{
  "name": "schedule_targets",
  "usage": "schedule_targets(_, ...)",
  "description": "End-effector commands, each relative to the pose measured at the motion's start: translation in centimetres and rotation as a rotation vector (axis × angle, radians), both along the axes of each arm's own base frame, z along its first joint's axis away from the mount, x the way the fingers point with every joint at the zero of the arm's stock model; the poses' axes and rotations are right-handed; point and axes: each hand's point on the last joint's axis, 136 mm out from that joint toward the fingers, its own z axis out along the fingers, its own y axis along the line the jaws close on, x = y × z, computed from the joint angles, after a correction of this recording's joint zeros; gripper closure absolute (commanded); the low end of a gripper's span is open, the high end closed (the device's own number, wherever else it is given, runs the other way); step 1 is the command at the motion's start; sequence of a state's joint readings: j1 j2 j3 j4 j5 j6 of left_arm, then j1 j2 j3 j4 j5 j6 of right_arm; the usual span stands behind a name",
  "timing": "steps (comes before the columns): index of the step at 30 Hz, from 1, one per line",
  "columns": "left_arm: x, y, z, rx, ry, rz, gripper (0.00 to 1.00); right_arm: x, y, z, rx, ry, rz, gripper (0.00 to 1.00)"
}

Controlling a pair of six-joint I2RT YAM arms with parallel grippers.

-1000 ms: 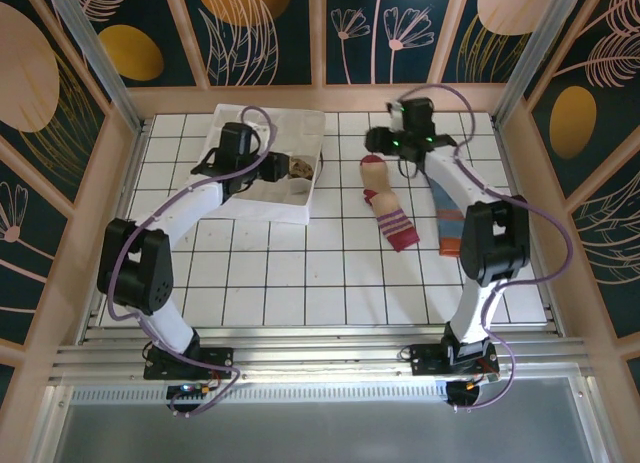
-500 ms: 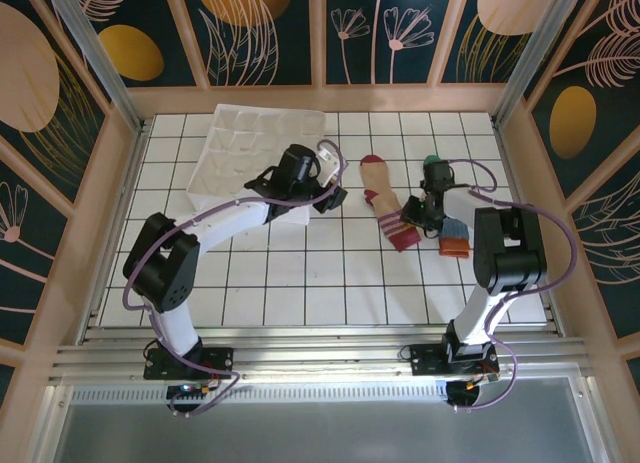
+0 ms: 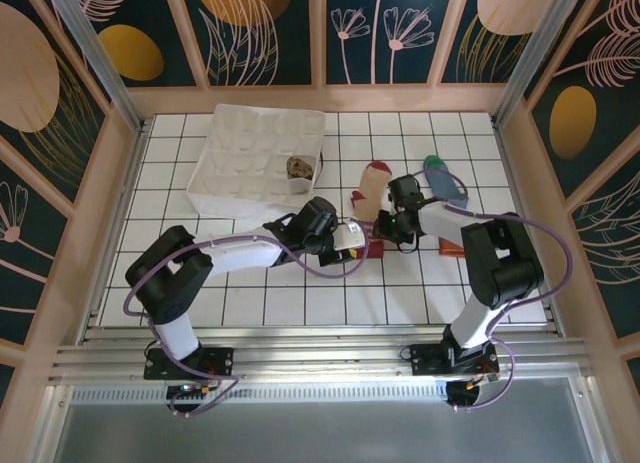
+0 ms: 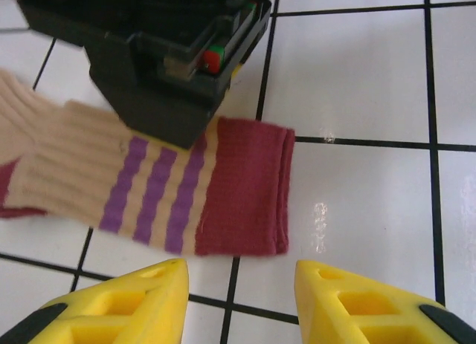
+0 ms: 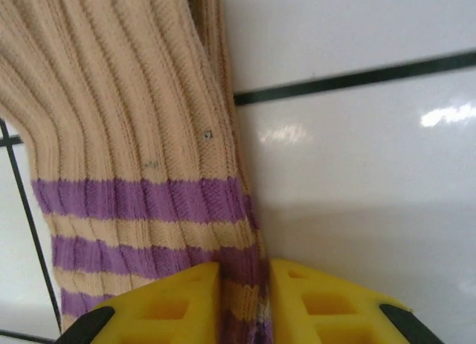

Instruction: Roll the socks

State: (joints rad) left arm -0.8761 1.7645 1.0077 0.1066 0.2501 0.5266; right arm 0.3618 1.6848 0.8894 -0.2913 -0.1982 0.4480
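Just to the right of the white tray [image 3: 235, 153], the beige sock [image 3: 370, 195] lies flat on the tiled table [image 3: 300, 283]. Its red toe is level with the tray's right wall. Its leg runs toward the arm bases, so the striped cuff ends a little past the tray's near right corner.

Both grippers meet at that cuff. The right gripper [image 3: 388, 231] is down on the sock. In its wrist view its yellow fingers [image 5: 178, 303] stand almost together, with the side edge of the purple-striped cuff pinched between them. It is gripping the beige sock [image 5: 126, 136] by that edge.

The left arm reaches along the tray's near side. The left gripper [image 3: 362, 245] sits at the cuff end, and in its own view the fingertips [image 4: 141, 296] stand apart with nothing between them. The dark red band of the beige sock [image 4: 186, 195] lies just ahead of them, close but not touching. The black body of the right gripper covers part of the striped section beyond.

The argyle sock [image 3: 299, 167] is bundled up inside the tray, in a compartment by the right wall. The blue-grey sock [image 3: 445, 186] lies flat well to the right of the tray, beyond the beige one, with its green toe pointing away from the arm bases.
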Motion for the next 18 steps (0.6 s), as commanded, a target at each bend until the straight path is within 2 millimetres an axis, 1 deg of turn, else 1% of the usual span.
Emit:
schedule_targets(1, 0.4, -0.8, -0.2, 0.012, -0.118, -0.075, 0.58, -3.6, 0.0, -0.1, 0.018, 0.104, 0.022, 0.71)
schedule_targets(5, -0.7, -1.9, -1.8, 0.038, -0.115, -0.12, 0.57, -3.3, 0.5, 1.7, 0.055, 0.012, 0.082, 0.69)
schedule_targets(8, -1.2, -2.4, -3.7, 0.074, -0.089, -0.14, 0.55, -3.6, 0.7, 2.5, 0.071, -0.046, 0.124, 0.69)
schedule_targets(9, -1.1, -2.4, -4.5, 0.087, -0.082, -0.138, 0.55, -3.6, 0.6, 2.7, 0.073, -0.065, 0.135, 0.69)
schedule_targets(11, -1.0, -2.7, -5.2, 0.097, -0.077, -0.143, 0.54, -3.7, 0.6, 3.3, 0.076, -0.099, 0.153, 0.69)
schedule_targets(18, 0.8, -3.3, -7.2, 0.149, -0.098, -0.095, 0.54, -3.8, 0.9, 4.6, 0.09, -0.191, 0.217, 0.68)
